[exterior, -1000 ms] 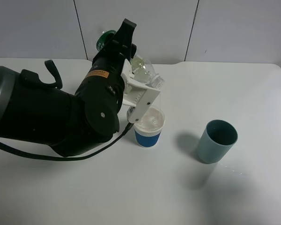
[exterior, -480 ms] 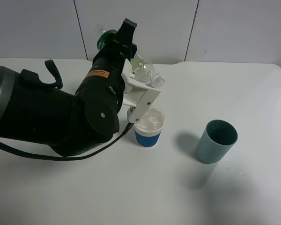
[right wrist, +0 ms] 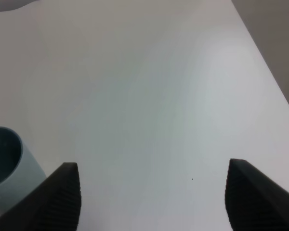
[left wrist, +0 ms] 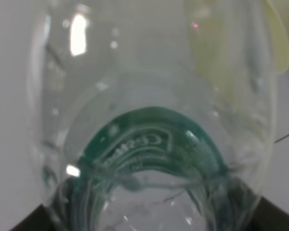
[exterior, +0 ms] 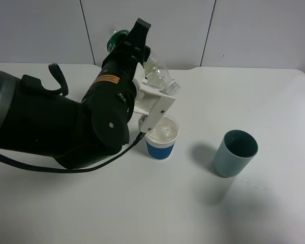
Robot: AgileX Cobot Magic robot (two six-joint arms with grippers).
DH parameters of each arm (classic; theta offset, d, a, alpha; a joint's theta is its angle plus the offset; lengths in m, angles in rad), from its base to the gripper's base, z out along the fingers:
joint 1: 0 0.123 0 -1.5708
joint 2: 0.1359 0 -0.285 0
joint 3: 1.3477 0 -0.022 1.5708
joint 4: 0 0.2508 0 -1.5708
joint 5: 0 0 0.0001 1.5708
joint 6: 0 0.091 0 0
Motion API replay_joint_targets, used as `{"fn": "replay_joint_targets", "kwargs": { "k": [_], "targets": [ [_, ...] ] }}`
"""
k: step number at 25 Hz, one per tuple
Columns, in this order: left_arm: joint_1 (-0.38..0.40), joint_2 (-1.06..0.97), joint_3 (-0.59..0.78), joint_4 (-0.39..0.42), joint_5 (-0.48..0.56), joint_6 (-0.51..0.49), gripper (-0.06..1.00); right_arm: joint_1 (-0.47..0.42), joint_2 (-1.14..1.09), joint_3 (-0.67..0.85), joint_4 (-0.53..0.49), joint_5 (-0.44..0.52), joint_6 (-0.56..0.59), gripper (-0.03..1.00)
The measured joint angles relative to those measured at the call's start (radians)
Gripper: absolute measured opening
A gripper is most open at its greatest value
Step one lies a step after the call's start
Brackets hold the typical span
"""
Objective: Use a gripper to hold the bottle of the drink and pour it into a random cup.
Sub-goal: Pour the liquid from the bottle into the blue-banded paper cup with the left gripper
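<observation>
White tabletop [exterior: 274, 101], grey panelled wall behind.

Bottle of the drink [exterior: 160, 79]: held tilted at upper centre of the exterior frame, with the open mouth pointing down and right, above the far rim of the white cup with the blue band [exterior: 161, 138]. Clear liquid is seen inside that cup. The bottle is clamped between the black fingers of the left gripper [exterior: 153, 96], which is closed on its body.

Change over the last second: very small. The wrist and bottle are displaced slightly toward the upper right of the frame; the tilt is much the same. The cup is not shifted. Judged: the pour is at or near its end, with the bottle held almost steady rather than tipped further.

Right gripper [right wrist: 159, 197]: jaws wide apart, nothing between them, over bare table at the lower edge of its own view, with the teal cup [right wrist: 7, 163] at lower left. The same teal cup [exterior: 235, 152] stands well apart from the poured cup, at right of centre.

Not resolved:
- No stream can be made out between mouth and cup.
- Liquid left in the bottle cannot be judged; the left wrist view is filled by clear plastic and the green label [left wrist: 149, 130].
- A green object [exterior: 113, 40] at upper left is mostly hidden by the arm.
- The right arm is not seen in the exterior view.
</observation>
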Motion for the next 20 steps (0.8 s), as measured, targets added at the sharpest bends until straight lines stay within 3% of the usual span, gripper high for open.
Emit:
{"fn": "replay_joint_targets", "kwargs": {
  "k": [20],
  "targets": [
    [0.0,-0.005,0.0,0.057,0.0,0.0,0.51,0.0,0.0,0.0,0.0,0.0,0.0,0.63]
  ]
}}
